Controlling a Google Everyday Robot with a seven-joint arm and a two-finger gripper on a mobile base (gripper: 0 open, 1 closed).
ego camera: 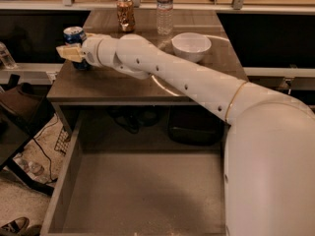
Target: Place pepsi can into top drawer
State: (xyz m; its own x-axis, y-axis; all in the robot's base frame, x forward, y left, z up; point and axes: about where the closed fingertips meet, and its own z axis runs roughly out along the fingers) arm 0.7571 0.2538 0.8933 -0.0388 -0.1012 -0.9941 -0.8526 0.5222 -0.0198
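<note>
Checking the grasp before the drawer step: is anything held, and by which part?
It cannot be told. The gripper is at the mid-body of the upright pepsi can, near the left edge of the table; a firm hold does not show.

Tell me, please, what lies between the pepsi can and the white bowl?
The robot's arm crosses that stretch, as the camera view shows, with the gripper at the pepsi can.
</note>
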